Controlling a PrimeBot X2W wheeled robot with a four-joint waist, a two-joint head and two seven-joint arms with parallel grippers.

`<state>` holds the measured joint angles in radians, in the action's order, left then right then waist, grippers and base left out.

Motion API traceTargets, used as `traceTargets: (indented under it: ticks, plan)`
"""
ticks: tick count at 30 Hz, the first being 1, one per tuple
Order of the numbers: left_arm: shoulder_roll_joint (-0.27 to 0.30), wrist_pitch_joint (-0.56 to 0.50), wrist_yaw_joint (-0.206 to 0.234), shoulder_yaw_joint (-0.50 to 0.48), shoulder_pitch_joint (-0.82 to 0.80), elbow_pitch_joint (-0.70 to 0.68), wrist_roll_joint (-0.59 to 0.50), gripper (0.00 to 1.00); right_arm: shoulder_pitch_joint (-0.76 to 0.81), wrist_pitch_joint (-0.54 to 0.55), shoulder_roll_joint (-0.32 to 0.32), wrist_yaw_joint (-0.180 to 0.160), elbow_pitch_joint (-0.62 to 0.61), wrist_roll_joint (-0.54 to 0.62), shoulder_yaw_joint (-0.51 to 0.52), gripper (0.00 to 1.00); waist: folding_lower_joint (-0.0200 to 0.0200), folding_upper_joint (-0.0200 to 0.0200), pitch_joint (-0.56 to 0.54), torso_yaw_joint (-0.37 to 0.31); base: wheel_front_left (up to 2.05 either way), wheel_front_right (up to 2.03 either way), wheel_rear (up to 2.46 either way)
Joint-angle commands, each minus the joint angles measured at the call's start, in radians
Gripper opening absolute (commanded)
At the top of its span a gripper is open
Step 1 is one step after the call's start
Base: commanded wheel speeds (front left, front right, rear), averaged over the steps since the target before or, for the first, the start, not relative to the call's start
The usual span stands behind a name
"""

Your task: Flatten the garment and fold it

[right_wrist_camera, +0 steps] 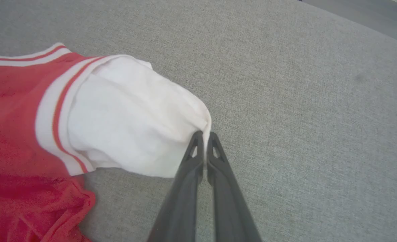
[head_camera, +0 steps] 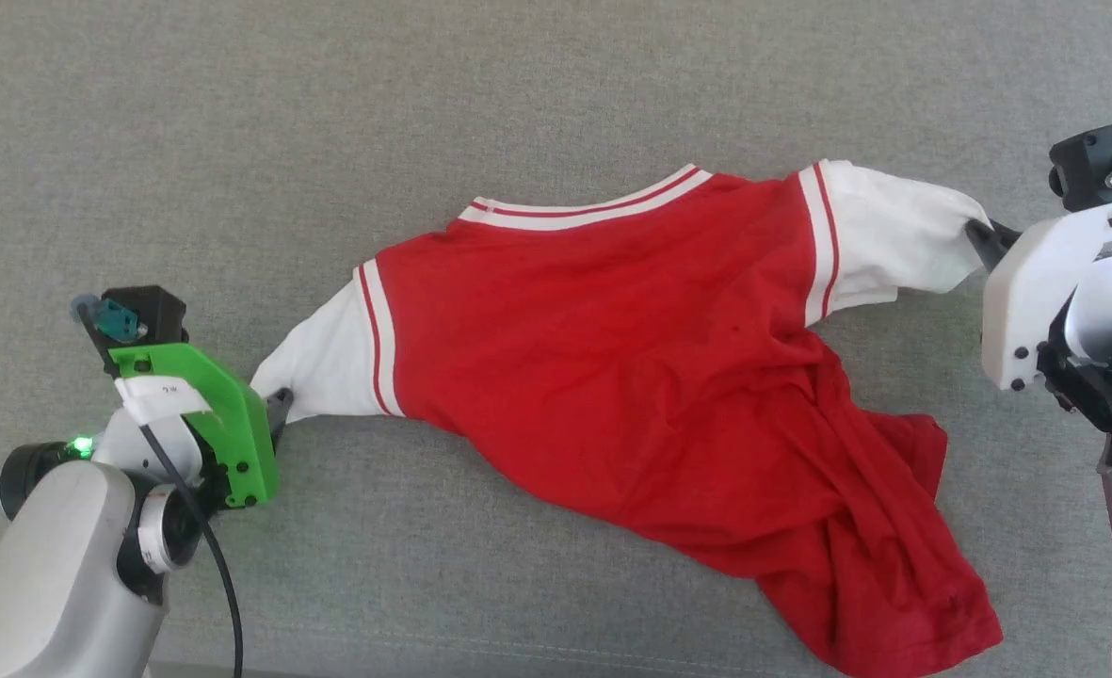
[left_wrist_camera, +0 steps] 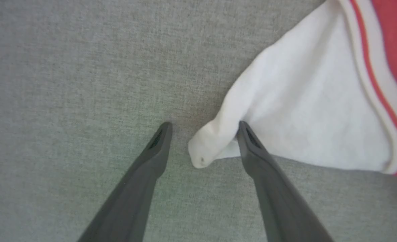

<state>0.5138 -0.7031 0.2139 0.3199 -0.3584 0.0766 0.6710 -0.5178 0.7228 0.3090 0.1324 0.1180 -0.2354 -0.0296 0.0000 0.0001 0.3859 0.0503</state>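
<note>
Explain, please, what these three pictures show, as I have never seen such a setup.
This is a two-armed robot. The wide picture comes from a camera on its head, looking down; the other two come from cameras on its wrists, each looking along its own two fingers. On the grey fabric surface lies a red T-shirt with white sleeves, its lower part crumpled. The right pincer is shut on the end of one sleeve. The left pincer is open, with the other sleeve's tip between its fingers, not gripped.
</note>
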Motion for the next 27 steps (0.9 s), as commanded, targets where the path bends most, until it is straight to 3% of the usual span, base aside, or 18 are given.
traceTargets:
  ticks: [1,3,4,5,6,15,27]
  plan:
    - [-0.015,-0.017,0.004,0.015,-0.002,0.022,0.015,1.00,-0.014,0.001,-0.001,-0.002,-0.006,0.001,0.000,0.00,0.0000,-0.0001,0.014,-0.008,0.00,0.00,0.00]
    - [-0.032,-0.045,0.004,0.032,0.009,0.041,0.032,1.00,-0.015,-0.002,0.001,-0.002,-0.007,0.000,0.001,0.00,0.0000,-0.0001,0.019,-0.009,0.00,0.00,0.00]
    - [-0.046,-0.055,0.000,0.035,0.014,0.048,0.049,0.85,-0.015,-0.002,0.002,-0.002,-0.007,-0.001,0.002,0.00,0.0000,-0.0001,0.021,-0.009,0.00,0.00,0.00]
    - [-0.053,-0.057,-0.004,0.037,0.015,0.052,0.056,0.20,-0.015,-0.003,0.003,-0.002,-0.007,-0.001,0.003,0.00,0.0000,-0.0001,0.023,-0.009,0.00,0.00,0.00]
    - [-0.059,-0.060,-0.008,0.041,0.016,0.057,0.062,0.00,-0.014,-0.004,0.004,-0.002,-0.007,0.000,0.005,0.00,0.0000,-0.0001,0.024,-0.008,0.00,0.00,0.00]
    - [-0.073,0.031,-0.050,-0.002,-0.023,0.018,0.087,0.00,-0.007,-0.037,0.002,-0.002,0.008,0.011,0.019,0.00,0.0000,-0.0001,-0.031,0.000,0.00,0.00,0.00]
    - [-0.064,0.187,-0.091,-0.089,-0.218,-0.055,0.065,0.00,-0.064,-0.114,0.036,-0.002,0.012,-0.010,0.025,0.00,0.0000,-0.0001,-0.228,-0.016,0.00,0.00,0.00]
